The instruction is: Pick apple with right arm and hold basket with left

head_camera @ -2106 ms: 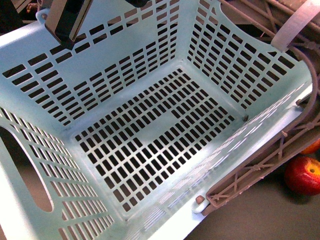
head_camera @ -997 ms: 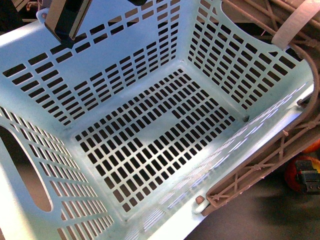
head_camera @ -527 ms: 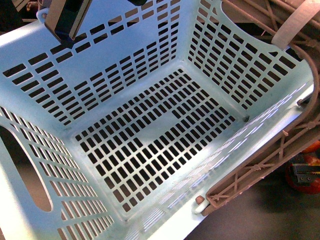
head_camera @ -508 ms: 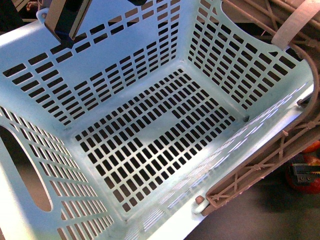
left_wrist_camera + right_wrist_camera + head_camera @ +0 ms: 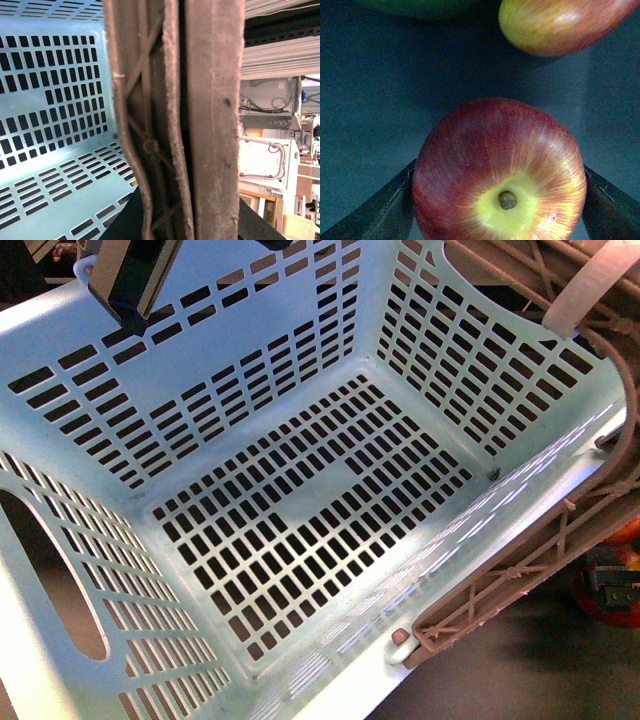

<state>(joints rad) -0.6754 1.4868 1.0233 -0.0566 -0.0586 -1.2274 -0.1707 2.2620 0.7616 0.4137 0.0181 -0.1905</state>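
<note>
The pale mint-blue basket [image 5: 300, 490] fills the front view, empty inside, and its slotted wall shows in the left wrist view [image 5: 50, 100]. My left gripper [image 5: 130, 280] is at its far left rim. In the left wrist view this gripper [image 5: 185, 220] is shut on the basket's brown swing handles [image 5: 200, 125]. The red apple [image 5: 500, 170], with a yellow patch round the stem, sits between the dark fingers [image 5: 385, 210] of my right gripper [image 5: 500, 200], shut on it. In the front view the apple [image 5: 590, 605] is outside the basket at the right edge, mostly hidden by the right gripper [image 5: 615, 585].
A red-orange-yellow oval fruit [image 5: 560, 25] lies just beyond the apple, and a dark green fruit [image 5: 420, 6] beside that. The basket's other brown handle [image 5: 520, 570] lies along its right rim, with a white tie [image 5: 590, 285] at the far right. The surface is dark grey.
The right gripper has come down over the apple beside the basket, which lay free two seconds ago, and now covers most of it. The basket and left gripper have hardly moved.
</note>
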